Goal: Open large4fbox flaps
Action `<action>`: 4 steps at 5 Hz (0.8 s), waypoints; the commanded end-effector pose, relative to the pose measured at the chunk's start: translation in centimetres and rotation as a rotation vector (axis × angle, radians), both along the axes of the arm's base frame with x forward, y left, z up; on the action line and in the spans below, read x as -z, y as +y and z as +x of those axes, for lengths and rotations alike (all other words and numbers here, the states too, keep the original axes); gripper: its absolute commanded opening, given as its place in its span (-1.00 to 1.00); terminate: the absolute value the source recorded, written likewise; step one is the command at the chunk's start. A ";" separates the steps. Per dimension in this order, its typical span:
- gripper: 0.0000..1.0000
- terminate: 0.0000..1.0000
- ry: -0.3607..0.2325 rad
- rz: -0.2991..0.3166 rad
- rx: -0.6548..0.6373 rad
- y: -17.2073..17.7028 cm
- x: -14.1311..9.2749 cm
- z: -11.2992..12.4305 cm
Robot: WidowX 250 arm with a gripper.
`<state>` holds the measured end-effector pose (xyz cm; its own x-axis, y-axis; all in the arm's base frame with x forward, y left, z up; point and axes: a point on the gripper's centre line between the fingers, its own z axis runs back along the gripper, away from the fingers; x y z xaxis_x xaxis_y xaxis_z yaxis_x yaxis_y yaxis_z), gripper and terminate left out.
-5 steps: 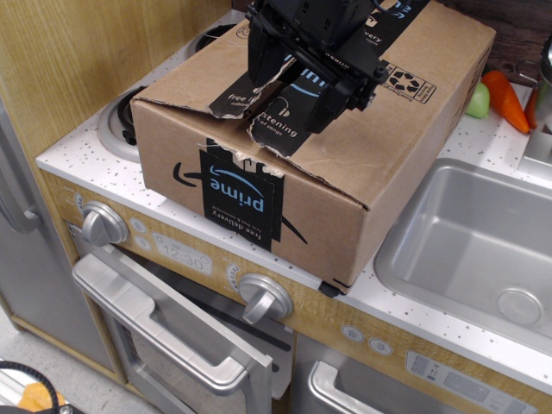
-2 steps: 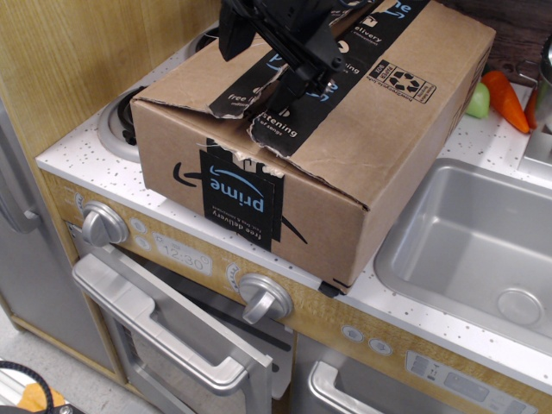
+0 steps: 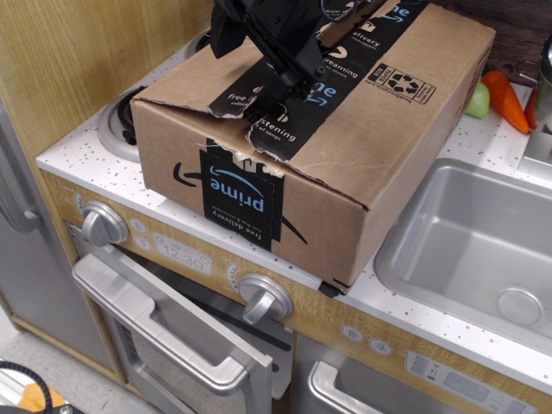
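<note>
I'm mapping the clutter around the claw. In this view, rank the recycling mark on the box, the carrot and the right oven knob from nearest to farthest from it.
From the claw:
1. Recycling mark, to its right on the box top.
2. Right oven knob, below on the stove front.
3. Carrot, at the far right edge.

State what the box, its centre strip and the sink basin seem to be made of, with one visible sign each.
Box: matte brown cardboard, creased and torn fibrous at the seam.
Tape strip: likely glossy black printed plastic, ragged edges.
Sink basin: smooth silver, metal or metallic-painted plastic; unclear.
</note>
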<state>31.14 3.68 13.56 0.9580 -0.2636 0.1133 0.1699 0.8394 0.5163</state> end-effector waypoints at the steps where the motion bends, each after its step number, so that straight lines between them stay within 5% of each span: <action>1: 1.00 -1.00 -0.010 0.077 0.046 1.8 -1.5 0.6; 4: 1.00 -1.00 0.037 0.242 0.165 7.8 -5.9 1.3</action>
<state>32.63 10.96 18.31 0.8878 -0.4591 -0.0337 0.3598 0.6463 0.6729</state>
